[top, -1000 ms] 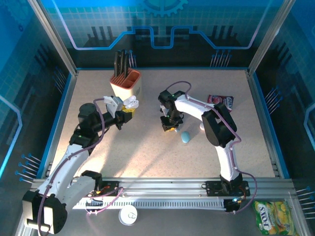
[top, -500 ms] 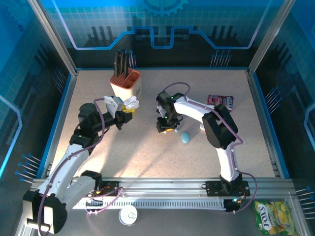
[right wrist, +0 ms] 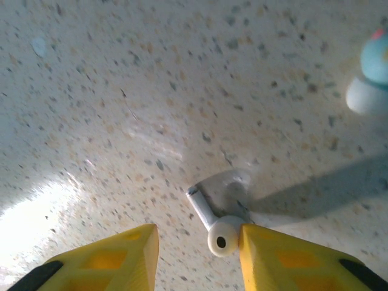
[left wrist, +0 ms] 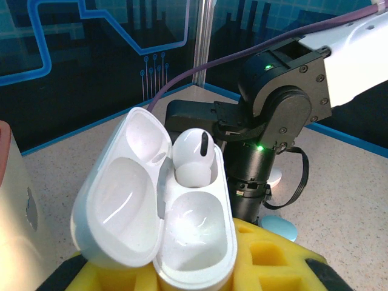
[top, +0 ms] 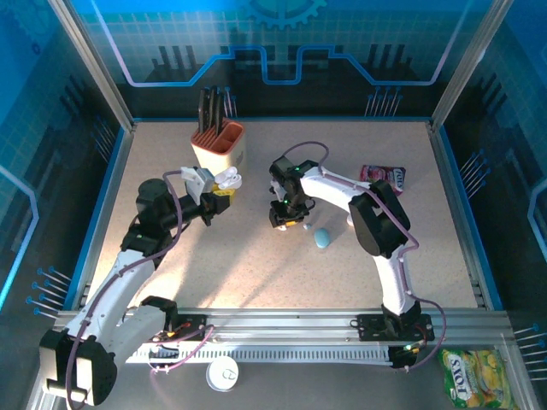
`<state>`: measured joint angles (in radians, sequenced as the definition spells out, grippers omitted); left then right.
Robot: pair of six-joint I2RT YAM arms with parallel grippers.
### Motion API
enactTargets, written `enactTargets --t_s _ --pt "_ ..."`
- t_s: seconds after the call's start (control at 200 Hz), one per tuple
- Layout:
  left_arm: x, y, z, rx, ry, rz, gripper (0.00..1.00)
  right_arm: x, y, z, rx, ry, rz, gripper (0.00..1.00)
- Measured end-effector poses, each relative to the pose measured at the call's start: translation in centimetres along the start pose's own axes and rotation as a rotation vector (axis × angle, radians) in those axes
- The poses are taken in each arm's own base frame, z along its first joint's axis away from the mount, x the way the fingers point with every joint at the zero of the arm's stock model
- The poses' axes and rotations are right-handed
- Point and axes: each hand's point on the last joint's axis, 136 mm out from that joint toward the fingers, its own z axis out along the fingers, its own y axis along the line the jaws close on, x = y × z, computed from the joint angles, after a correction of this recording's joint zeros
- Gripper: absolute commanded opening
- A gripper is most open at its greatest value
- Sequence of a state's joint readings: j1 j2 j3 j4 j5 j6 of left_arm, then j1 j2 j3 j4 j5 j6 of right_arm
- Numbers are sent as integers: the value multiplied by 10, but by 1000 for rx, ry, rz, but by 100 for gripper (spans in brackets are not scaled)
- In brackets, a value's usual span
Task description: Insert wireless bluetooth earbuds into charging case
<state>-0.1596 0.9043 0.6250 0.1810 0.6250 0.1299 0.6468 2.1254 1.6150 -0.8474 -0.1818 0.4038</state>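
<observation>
Roughly half the job looks done. The left gripper (top: 220, 195) is clamped on the open charging case (left wrist: 163, 200), which sits low and centre in the left wrist view with its lid tipped back toward the left of the frame. One earbud (left wrist: 195, 154) sits in the case's upper socket, its dark-tipped end pointing up. The lower socket is bare.

The second earbud (right wrist: 210, 219) lies on the speckled table (right wrist: 121, 91), low and just right of centre in the right wrist view. The right gripper (right wrist: 197, 242) hangs over it with its yellow fingers partly spread and nothing gripped. The bud's round head touches the inner edge of the finger on the right of the frame, and a clear gap separates it from the other finger. In the top view this gripper is near mid-frame, well apart from the case to its left.

What remains, as I judge it: close on the loose earbud, lift it, carry it to the case and seat it in the bare socket.
</observation>
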Motion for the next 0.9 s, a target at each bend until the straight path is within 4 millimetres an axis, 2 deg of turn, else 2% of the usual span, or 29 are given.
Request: enactTargets --t_s 0.2,0.355,0.48,0.575,0.775,0.9 --pt "0 0 0 0 0 0 16 -9 13 4 -65 3 -7 40" --pt "0 0 0 0 0 0 16 -24 23 7 -94 -7 -33 41" --pt "0 0 0 0 -2 1 17 -26 28 11 -89 5 -54 39" --pt "2 0 0 0 1 -1 17 -24 33 15 -81 21 -76 39" --pt "3 0 0 0 2 -2 17 -4 34 22 -35 89 -114 38" --pt "4 0 0 0 4 -4 16 1 34 23 -10 96 -135 38"
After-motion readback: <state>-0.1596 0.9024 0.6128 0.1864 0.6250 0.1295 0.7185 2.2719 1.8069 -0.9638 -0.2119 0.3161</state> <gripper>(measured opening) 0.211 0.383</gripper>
